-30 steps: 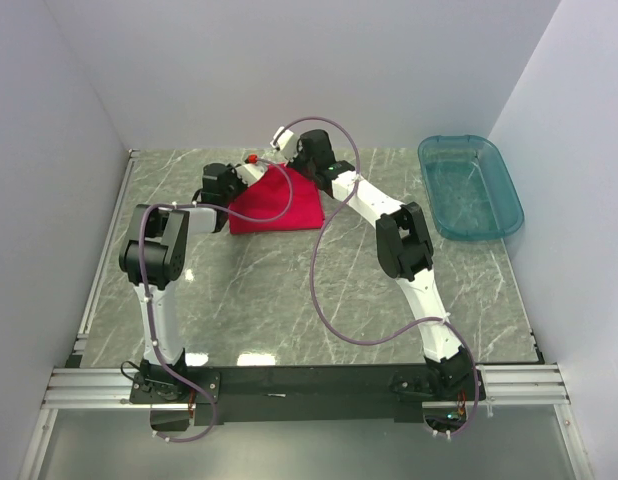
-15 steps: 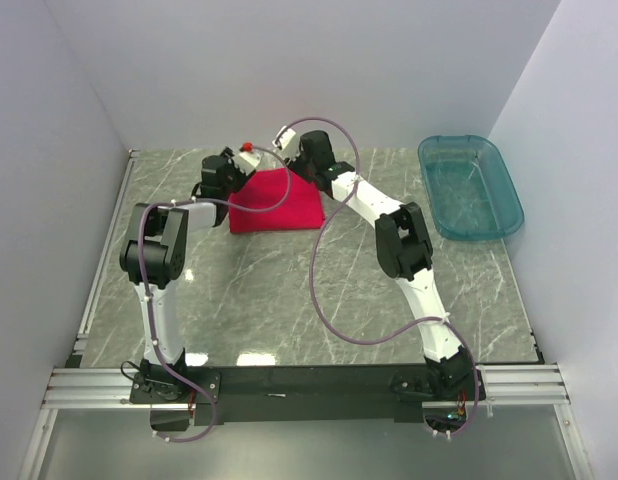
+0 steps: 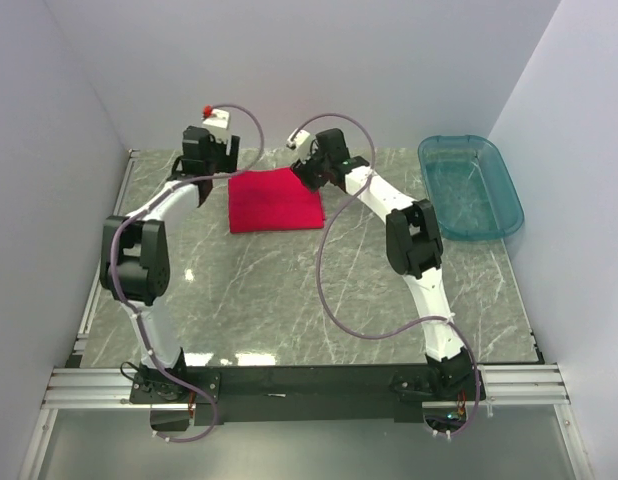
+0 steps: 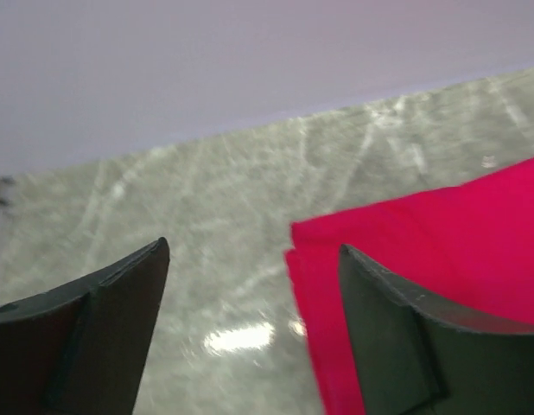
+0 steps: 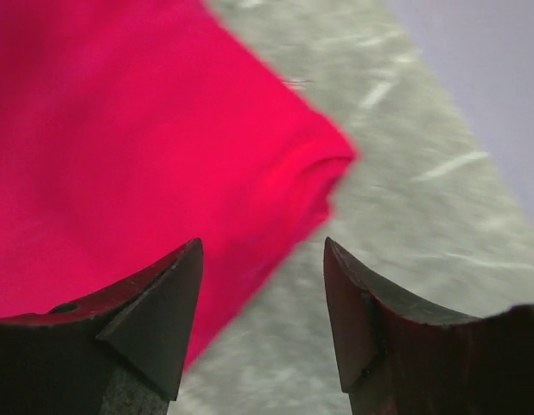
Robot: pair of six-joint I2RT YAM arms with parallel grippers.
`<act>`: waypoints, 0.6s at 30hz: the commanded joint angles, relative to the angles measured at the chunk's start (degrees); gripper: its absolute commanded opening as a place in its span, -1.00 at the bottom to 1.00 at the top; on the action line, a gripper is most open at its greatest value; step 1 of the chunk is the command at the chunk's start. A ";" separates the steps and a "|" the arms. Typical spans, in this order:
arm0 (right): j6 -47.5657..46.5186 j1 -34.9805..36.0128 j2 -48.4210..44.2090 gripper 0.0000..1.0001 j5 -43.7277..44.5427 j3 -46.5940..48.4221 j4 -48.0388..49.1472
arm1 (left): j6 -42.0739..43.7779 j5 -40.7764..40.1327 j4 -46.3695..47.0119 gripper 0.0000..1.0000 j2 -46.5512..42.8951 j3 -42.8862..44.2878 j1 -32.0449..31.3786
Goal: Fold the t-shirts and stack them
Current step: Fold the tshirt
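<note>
I see folded red t-shirt point(image 3: 275, 200) flat on desk point(image 3: 289, 290); left hand point(image 4: 254, 251) spread, empty, beside it; right hand point(image 5: 263, 246) spread, empty, over its corner.

Red t-shirt point(image 3: 275, 199), folded flat on table.

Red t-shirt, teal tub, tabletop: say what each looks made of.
Red t-shirt: soft matte cloth, likely cotton knit; its folded edges are rounded and layered.
Teal tub: glossy see-through plastic; tinted walls with light glinting inside.
Tabletop: grey, white-veined, with glare; polished stone or marble-look laminate, cannot tell which.
</note>
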 commanded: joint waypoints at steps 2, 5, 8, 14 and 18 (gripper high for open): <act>12.14 -2.37 -3.13 0.20 -20.05 4.37 -6.75 | -17.21 11.73 -11.17 0.61 -5.22 -2.09 1.74; 19.09 -3.60 -0.93 0.01 -25.58 7.81 -7.73 | -24.58 19.40 -11.44 0.31 -4.27 -4.39 2.45; 28.14 -4.04 0.04 -0.29 -26.04 6.67 -3.17 | -31.34 31.00 -8.98 0.11 -0.33 -3.52 2.54; 47.57 -4.04 4.87 -0.69 -17.08 9.66 1.58 | -44.19 39.73 -2.31 0.03 10.84 4.30 2.54; 53.64 -3.96 7.68 -0.61 -14.70 12.81 2.82 | -47.02 36.05 -2.55 0.03 14.89 7.99 2.80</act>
